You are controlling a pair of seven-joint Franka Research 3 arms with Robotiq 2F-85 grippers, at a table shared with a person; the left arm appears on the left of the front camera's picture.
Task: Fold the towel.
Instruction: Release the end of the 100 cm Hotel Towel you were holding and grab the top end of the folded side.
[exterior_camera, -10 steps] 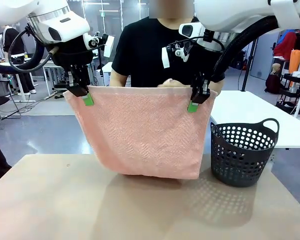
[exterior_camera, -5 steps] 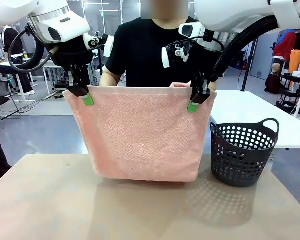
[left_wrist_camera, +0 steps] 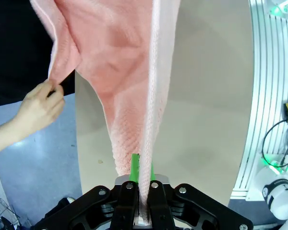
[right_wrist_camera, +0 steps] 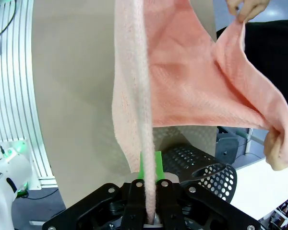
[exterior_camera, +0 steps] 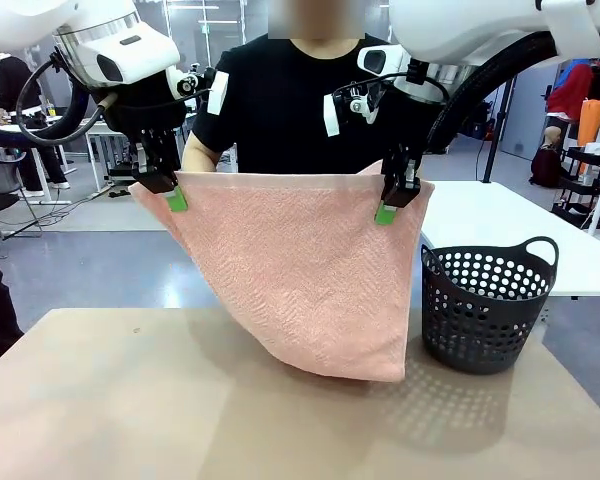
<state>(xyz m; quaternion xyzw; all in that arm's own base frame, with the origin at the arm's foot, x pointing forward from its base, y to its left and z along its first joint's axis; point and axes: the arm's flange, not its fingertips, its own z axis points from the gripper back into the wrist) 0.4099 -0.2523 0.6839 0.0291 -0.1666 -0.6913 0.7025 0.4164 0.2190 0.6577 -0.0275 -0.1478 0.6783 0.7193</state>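
The pale pink towel (exterior_camera: 300,270) hangs above the table, stretched between my two grippers. My left gripper (exterior_camera: 172,192) is shut on its top left corner and my right gripper (exterior_camera: 387,203) is shut on its top right corner. The lower edge slants, high at the left and low near the basket. In the left wrist view my gripper (left_wrist_camera: 141,186) pinches the towel's edge (left_wrist_camera: 120,72), and a person's hand (left_wrist_camera: 38,108) holds a far corner. In the right wrist view my gripper (right_wrist_camera: 146,186) clamps the towel (right_wrist_camera: 192,81), while the person's hand (right_wrist_camera: 278,148) grips a corner and another hand (right_wrist_camera: 249,7) holds the far edge.
A dark perforated basket (exterior_camera: 490,305) stands on the tan table (exterior_camera: 130,400) at the right, just beside the towel's low corner. The person in a black shirt (exterior_camera: 290,100) stands close behind the towel. A white table (exterior_camera: 520,235) lies behind the basket.
The person's hands have drawn the towel's lower left side upward behind it, so the bottom edge now slants instead of hanging level. Both grippers have stayed in place.
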